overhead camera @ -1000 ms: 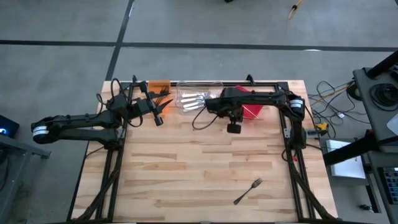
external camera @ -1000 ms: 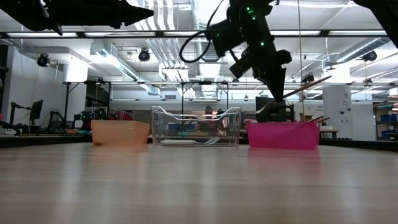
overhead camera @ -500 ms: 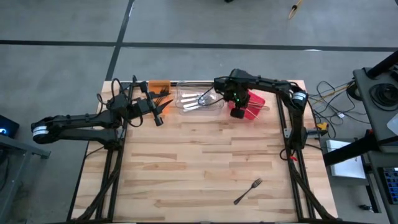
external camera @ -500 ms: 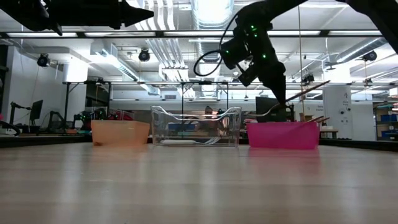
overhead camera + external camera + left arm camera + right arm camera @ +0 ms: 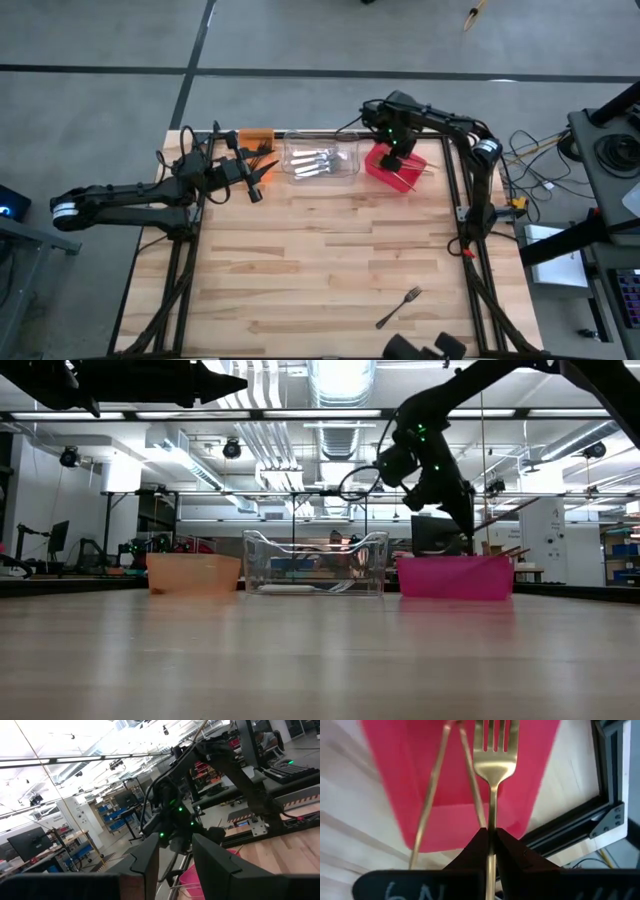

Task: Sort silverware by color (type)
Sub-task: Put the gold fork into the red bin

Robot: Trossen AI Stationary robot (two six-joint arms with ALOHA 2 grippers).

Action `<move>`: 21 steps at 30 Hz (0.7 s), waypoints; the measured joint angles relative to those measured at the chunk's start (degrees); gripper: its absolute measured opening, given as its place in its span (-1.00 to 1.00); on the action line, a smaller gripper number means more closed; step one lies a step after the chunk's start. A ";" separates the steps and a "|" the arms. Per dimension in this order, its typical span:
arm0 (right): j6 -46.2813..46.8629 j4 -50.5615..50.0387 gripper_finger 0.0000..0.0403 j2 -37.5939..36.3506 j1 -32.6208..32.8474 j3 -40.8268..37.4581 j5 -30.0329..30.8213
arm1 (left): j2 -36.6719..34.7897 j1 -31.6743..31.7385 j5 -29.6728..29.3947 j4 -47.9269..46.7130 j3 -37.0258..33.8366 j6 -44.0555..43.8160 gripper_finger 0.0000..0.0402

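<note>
high view straight down over the whole table, low view level at tabletop facing the bins, both sharing the red bin, wrist views close behind their fingers

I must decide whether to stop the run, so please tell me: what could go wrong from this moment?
1. The right gripper, shut on the gold fork, hangs over the red bin; released off centre, the fork could land on the rim and tip out.
2. Gold utensils already lean over that bin's edge; the falling fork might knock them onto the table.
3. One fork lies far away, near the table's front edge.
</note>
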 joint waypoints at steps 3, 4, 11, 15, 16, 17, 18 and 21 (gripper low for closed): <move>-0.36 0.91 -0.94 0.00 -1.57 -1.04 0.01 | 0.00 0.00 0.00 -0.04 0.00 0.02 -0.50; -0.63 1.50 -0.94 0.00 -1.95 -1.37 0.00 | -0.02 0.01 0.00 -0.04 0.00 0.02 -0.50; -2.68 5.77 -0.94 0.00 -3.56 -3.52 0.00 | -0.02 0.02 0.00 -0.09 0.00 0.04 -0.50; -3.27 8.68 -0.94 0.00 -3.48 -3.92 -0.13 | -0.02 0.02 0.00 -0.10 0.00 0.04 -0.50; -3.29 9.13 -0.94 0.00 -3.48 -3.96 -0.16 | -0.02 0.00 0.00 -0.11 0.00 0.04 -0.50; -3.29 9.59 -0.94 0.00 -3.48 -3.96 -0.17 | -0.02 0.00 0.00 -0.11 0.00 0.04 -0.50; -3.29 10.04 -0.94 0.00 -3.48 -3.96 -0.18 | -0.02 0.00 0.00 -0.11 0.00 0.04 -0.50; -3.29 10.69 -0.94 0.07 -3.48 -3.96 -0.21 | -0.02 0.02 0.00 -0.11 0.00 0.04 -0.50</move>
